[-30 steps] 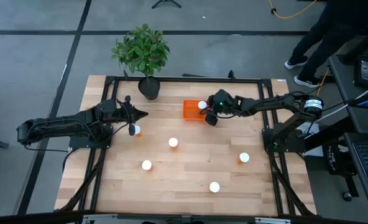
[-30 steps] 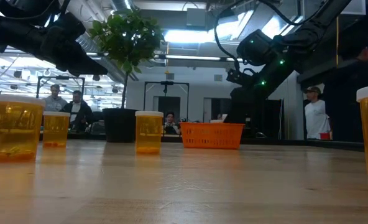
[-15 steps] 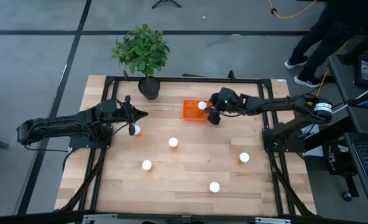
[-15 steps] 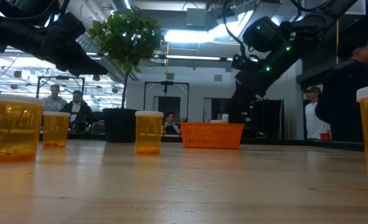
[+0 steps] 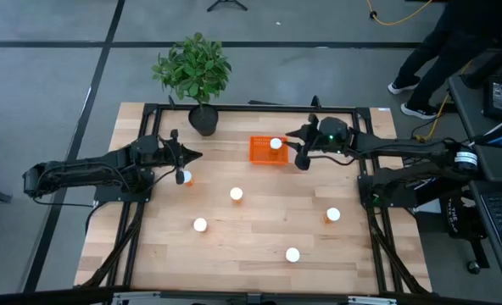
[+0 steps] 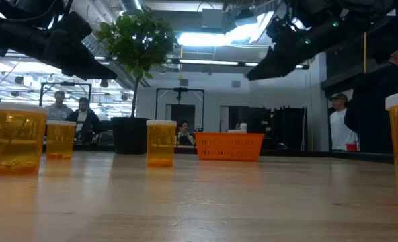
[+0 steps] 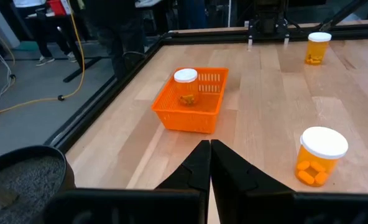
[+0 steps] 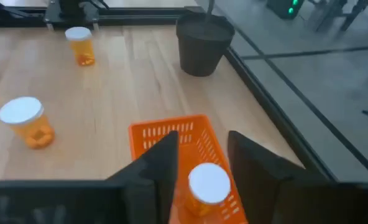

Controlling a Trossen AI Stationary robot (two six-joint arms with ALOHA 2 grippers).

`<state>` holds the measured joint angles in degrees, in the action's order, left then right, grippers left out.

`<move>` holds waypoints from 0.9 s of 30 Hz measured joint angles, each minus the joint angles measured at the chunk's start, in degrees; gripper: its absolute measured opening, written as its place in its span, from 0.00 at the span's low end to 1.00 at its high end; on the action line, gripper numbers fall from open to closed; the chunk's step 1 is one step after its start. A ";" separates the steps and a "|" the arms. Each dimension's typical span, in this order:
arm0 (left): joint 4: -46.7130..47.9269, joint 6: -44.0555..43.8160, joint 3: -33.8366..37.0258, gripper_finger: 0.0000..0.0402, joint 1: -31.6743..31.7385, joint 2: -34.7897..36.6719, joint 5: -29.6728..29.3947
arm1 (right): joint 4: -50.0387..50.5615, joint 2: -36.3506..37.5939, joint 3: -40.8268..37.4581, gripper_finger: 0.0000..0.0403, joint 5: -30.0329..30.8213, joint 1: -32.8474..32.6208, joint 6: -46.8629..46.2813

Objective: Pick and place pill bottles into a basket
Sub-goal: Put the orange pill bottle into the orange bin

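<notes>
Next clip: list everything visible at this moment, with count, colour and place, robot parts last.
pill bottles: six, orange with white caps; one in the basket, five standing spread on the table.
basket: one, bright orange; far middle of the table.
plant pot: one, dark, green plant; far edge, left of the basket.
table: one, light wood.
people: several, in the room beyond the table.
left gripper: black, jaws shut; above the table's left side.
right gripper: black, jaws apart; just right of the basket, holding nothing.
</notes>
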<state>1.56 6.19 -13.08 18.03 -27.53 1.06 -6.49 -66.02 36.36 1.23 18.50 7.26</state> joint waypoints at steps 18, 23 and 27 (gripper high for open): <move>-0.02 -1.06 0.00 0.05 0.01 0.00 0.00 | -27.88 10.58 -22.43 0.03 0.04 0.00 -1.62; -0.02 -1.00 0.00 0.19 0.01 0.00 0.00 | -27.91 10.58 -22.43 0.01 0.02 0.00 -1.66; -0.04 -0.98 0.00 0.34 0.01 0.01 0.01 | -27.88 10.58 -22.43 0.03 0.02 0.00 -2.49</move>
<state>1.52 5.21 -13.08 18.04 -27.52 1.07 -34.37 -55.44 13.93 1.26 18.50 4.78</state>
